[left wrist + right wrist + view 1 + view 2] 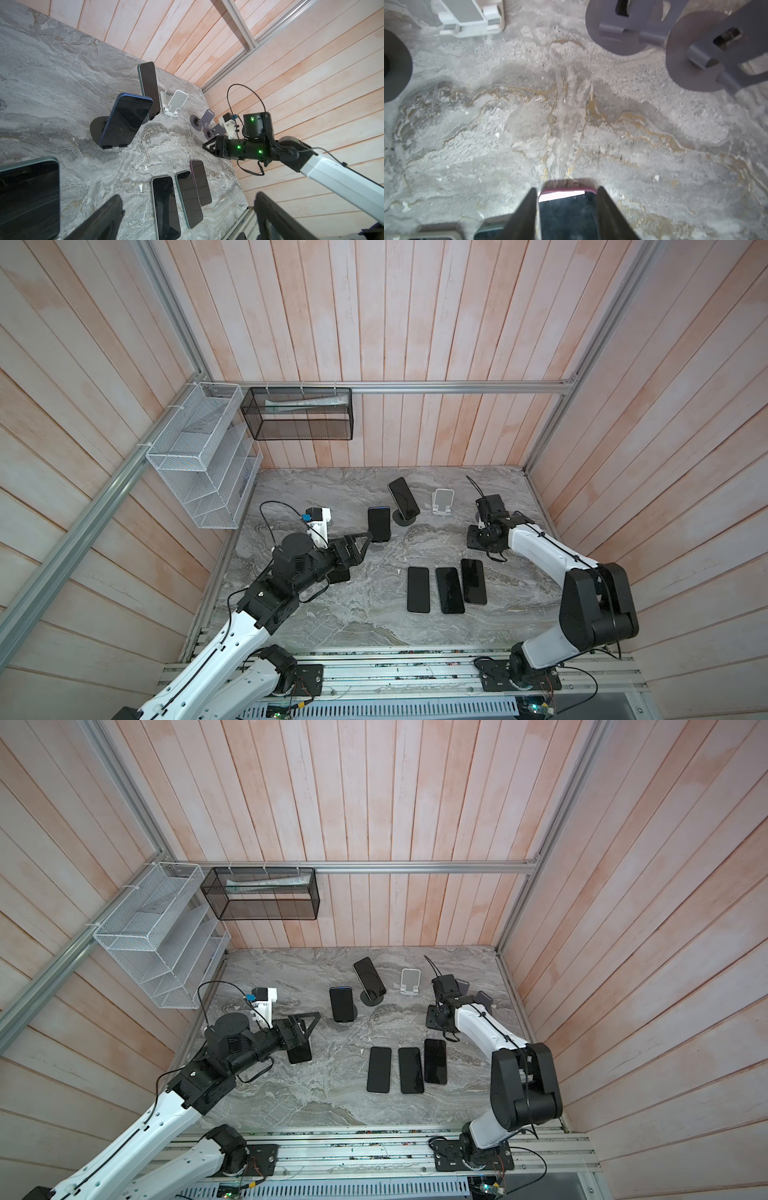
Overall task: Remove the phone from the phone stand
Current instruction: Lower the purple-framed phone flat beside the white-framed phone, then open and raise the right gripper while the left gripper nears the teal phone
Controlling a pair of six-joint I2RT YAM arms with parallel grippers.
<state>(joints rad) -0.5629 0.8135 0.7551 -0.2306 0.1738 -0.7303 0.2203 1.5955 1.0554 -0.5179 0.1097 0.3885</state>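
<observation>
on the marble table (332,626) the left gripper (365,546) is spread wide and empty, just beside the blue phone (379,524), which leans in its dark round-base stand (96,128); a black phone (403,497) sits in another stand behind it. the right gripper (566,188) has its fingers on both sides of the top end of a purple-edged phone (568,212) lying flat in a row of three; i cannot tell if it clamps the phone or only hangs above it. i judge the step in hand is the right gripper's work at the purple-edged phone, while the left arm waits. next, the right fingers must shift it toward the front, into line with the others.
</observation>
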